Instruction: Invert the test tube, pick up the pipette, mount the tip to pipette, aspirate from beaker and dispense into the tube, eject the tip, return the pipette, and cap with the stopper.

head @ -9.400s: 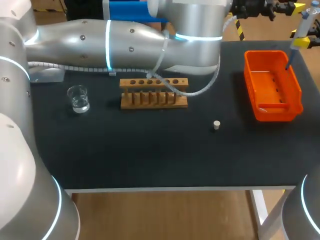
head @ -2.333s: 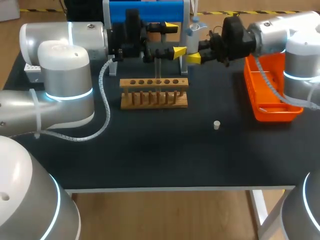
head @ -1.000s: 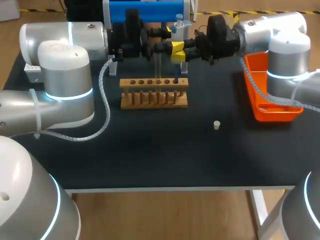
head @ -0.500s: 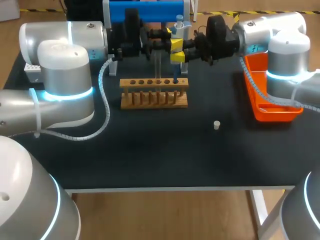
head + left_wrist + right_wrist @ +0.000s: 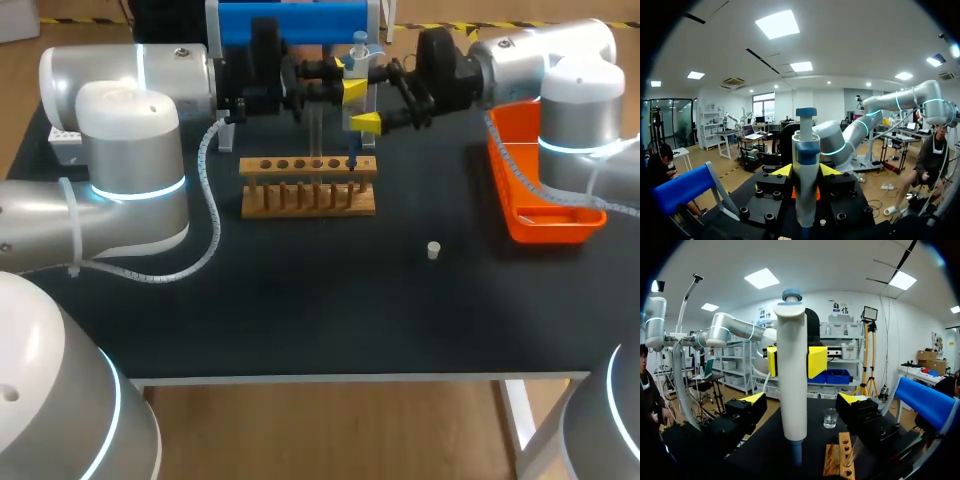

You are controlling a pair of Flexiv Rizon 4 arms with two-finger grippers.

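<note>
In the head view the pipette (image 5: 358,48) stands upright over the right end of the wooden rack (image 5: 308,186). My left gripper (image 5: 347,75) is shut on its body. My right gripper (image 5: 375,93) is open, one finger on each side of the pipette without touching it. The left wrist view shows the pipette (image 5: 806,175) clamped in my left gripper (image 5: 806,172). In the right wrist view my right gripper (image 5: 800,402) gapes wide around the pipette (image 5: 792,380). A clear test tube (image 5: 315,138) stands in the rack. The beaker (image 5: 830,418) sits to the left of the rack, hidden in the head view. The small stopper (image 5: 433,250) lies on the mat.
An orange bin (image 5: 545,190) sits at the right side of the table, under my right arm. A blue-topped stand (image 5: 290,20) is at the back behind the grippers. My left arm spans the back left of the table.
My left gripper closed on the pipette, then my right gripper opened and let it go. The right gripper has drawn slightly back to the right.
</note>
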